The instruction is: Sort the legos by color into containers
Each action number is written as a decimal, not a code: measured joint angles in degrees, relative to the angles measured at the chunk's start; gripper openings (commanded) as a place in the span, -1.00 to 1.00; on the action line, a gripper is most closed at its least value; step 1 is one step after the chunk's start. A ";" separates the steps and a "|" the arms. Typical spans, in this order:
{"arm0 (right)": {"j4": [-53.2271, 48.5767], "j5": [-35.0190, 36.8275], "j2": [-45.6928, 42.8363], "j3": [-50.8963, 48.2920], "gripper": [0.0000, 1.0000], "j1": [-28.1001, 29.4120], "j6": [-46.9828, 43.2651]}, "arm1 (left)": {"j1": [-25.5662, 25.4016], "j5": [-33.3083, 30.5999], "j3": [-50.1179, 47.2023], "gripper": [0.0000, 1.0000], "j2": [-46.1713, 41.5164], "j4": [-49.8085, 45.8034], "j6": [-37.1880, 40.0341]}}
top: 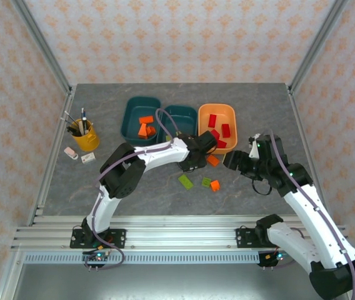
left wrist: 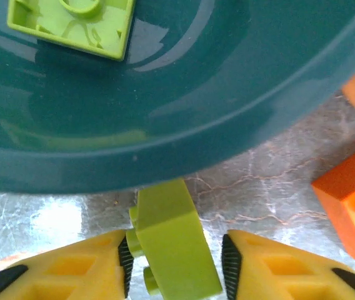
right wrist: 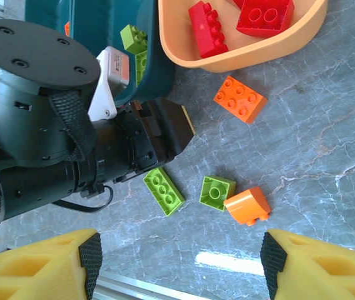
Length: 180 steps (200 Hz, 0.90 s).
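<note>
Facing the teal tub (left wrist: 165, 144), left tool (left wrist: 176, 269) closes around lime brick (left wrist: 168, 228); orange brick (left wrist: 352, 206) nearby.

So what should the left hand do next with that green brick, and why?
Probably grip it and lift it a little, up over the rim. The left hand is closing around the lime green brick, which sits just outside the teal tub. A second green brick lies inside that tub, so it seems to be the green one.
</note>
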 measured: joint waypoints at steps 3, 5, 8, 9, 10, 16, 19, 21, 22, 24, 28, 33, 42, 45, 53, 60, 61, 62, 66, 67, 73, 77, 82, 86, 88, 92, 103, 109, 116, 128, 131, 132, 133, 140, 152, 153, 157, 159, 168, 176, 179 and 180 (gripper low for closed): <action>-0.04 0.00 0.00 0.00 0.39 0.00 0.00 | 0.00 -0.13 0.15 -0.27 0.20 -0.13 -0.13; -0.11 0.00 0.00 0.00 0.39 0.00 0.00 | 0.00 -0.13 0.24 -0.28 0.33 -0.26 -0.11; -0.15 0.00 0.00 0.00 0.39 0.00 0.00 | 0.00 -0.24 0.35 -0.31 0.46 -0.35 0.09; -0.15 0.00 0.00 0.00 0.39 0.00 0.00 | 0.00 -0.31 0.42 -0.31 0.57 -0.39 0.04; -0.17 0.00 0.00 0.00 0.39 0.00 0.00 | 0.00 -0.31 0.44 -0.32 0.61 -0.44 0.00; -0.22 0.00 0.00 0.00 0.39 0.00 0.02 | 0.00 -0.52 0.81 -0.35 1.01 -0.76 0.15; -0.20 0.00 0.00 0.00 0.39 0.00 0.00 | 0.00 -0.55 0.96 -0.37 1.18 -0.92 0.00; -0.20 0.00 0.00 0.00 0.39 0.00 0.02 | 0.00 -0.55 1.01 -0.39 1.25 -0.96 0.13; -0.20 0.00 0.00 0.00 0.39 0.00 0.02 | 0.00 -0.57 1.05 -0.40 1.29 -0.94 0.24; -0.20 0.02 0.00 0.00 0.38 0.00 0.02 | 0.00 -0.57 1.09 -0.42 1.38 -0.98 0.04; -0.20 0.02 0.00 0.00 0.38 0.00 0.02 | 0.02 -0.61 1.16 -0.46 1.46 -1.11 0.35; -0.20 0.04 0.00 0.00 0.38 0.00 0.02 | 0.00 -0.70 1.22 -0.51 1.51 -1.20 0.31; -0.20 0.02 0.00 0.00 0.38 0.00 0.02 | 0.00 -0.81 1.31 -0.57 1.51 -1.51 0.72; -0.22 0.04 0.00 0.00 0.38 0.00 0.02 | 0.00 -0.85 1.31 -0.58 1.51 -1.55 0.55; -0.22 0.04 0.02 0.00 0.37 0.00 0.02 | 0.00 -1.03 1.31 -0.61 1.49 -1.68 1.03; -0.20 0.04 0.04 0.00 0.37 0.00 0.02 | 0.00 -1.16 1.29 -0.62 1.46 -1.81 0.98; -0.22 0.04 0.04 0.00 0.37 0.00 0.04 | 0.00 -1.18 1.29 -0.62 1.44 -1.81 0.96; -0.20 0.04 0.04 0.00 0.36 0.00 0.02 | 0.00 -1.18 1.29 -0.62 1.44 -1.84 0.96; -0.22 0.04 0.07 0.00 0.37 0.00 0.04 | 0.00 -1.20 1.25 -0.63 1.33 -1.92 0.98; -0.20 0.04 0.09 0.00 0.37 0.00 0.04 | 0.00 -1.18 1.22 -0.63 1.33 -1.95 0.98; -0.20 0.07 0.13 0.00 0.37 0.00 0.04 | 0.00 -1.18 1.03 -0.63 1.11 -2.08 1.01; -0.20 0.04 0.17 0.02 0.36 0.00 0.02 | 0.00 -1.18 0.81 -0.63 0.94 -2.16 1.01; -0.20 0.07 0.22 0.02 0.36 0.00 0.02 | -0.07 -1.18 0.37 -0.63 0.50 -2.23 1.01; -0.20 0.07 0.26 0.02 0.37 0.00 0.02 | -0.11 -1.18 0.02 -0.63 0.00 -2.47 1.03; -0.20 0.07 0.26 0.02 0.36 0.00 0.04 | -0.11 -1.18 -0.11 -0.63 -0.17 -2.58 1.03; -0.17 0.04 0.28 0.02 0.36 0.00 0.02 | -0.22 -1.16 -0.46 -0.63 -0.90 -2.86 1.09; -0.17 0.02 0.31 0.13 0.36 0.00 0.04 | -0.50 -1.16 -1.14 -0.63 -3.04 -3.96 1.49; -0.09 -0.15 0.31 0.22 0.36 0.00 0.11 | -0.76 -1.16 -1.42 -0.63 -4.83 -4.52 1.73; 0.15 -0.44 0.31 0.33 0.36 0.00 0.26 | -0.85 -1.16 -1.51 -0.63 -6.88 -5.27 2.12; 1.20 -1.20 0.31 0.46 0.36 0.00 0.96 | -0.87 -1.14 -1.51 -0.63 -10.99 -6.08 2.93; 1.70 -1.38 0.33 0.50 0.36 0.00 1.36 | -0.79 -1.11 -1.46 -0.63 -12.00 -6.29 3.02; 1.81 -1.42 0.33 0.50 0.36 0.00 1.42 | -0.72 -1.11 -1.46 -0.63 -12.50 -6.29 3.13; 1.95 -1.46 0.33 0.50 0.37 0.00 1.51 | -0.68 -1.11 -1.46 -0.63 -12.74 -6.36 3.21; 3.08 -1.79 0.33 0.55 0.37 0.00 2.34 | -0.13 -0.94 -1.25 -0.63 -15.08 -6.84 3.89; 5.55 -2.40 0.68 0.68 0.37 0.00 3.96 | 1.62 -0.63 -0.04 -0.63 -17.86 -7.87 5.11; 5.90 -2.47 0.76 0.68 0.37 0.00 4.20 | 1.92 -0.50 0.15 -0.63 -18.05 -8.00 5.42; 6.69 -2.60 0.96 0.76 0.37 0.00 4.57 | 2.64 -0.52 0.72 -0.63 -18.45 -8.20 5.62; 7.17 -2.67 1.18 0.81 0.37 0.00 5.05 | 3.21 -0.48 1.09 -0.63 -18.56 -8.26 6.12; 9.27 -2.97 2.38 1.27 0.37 0.00 6.49 | 5.53 -0.33 2.73 -0.63 -18.56 -8.59 7.48; 11.17 -3.04 3.65 1.70 0.37 0.00 7.65 | 7.69 -0.26 4.13 -0.63 -17.84 -8.68 8.66; 12.02 -3.08 4.35 1.90 0.37 0.00 8.24 | 8.66 -0.22 4.81 -0.63 -17.25 -8.70 9.44; 12.17 -3.10 4.48 1.95 0.37 0.00 8.33 | 8.85 -0.22 4.96 -0.63 -17.14 -8.72 9.62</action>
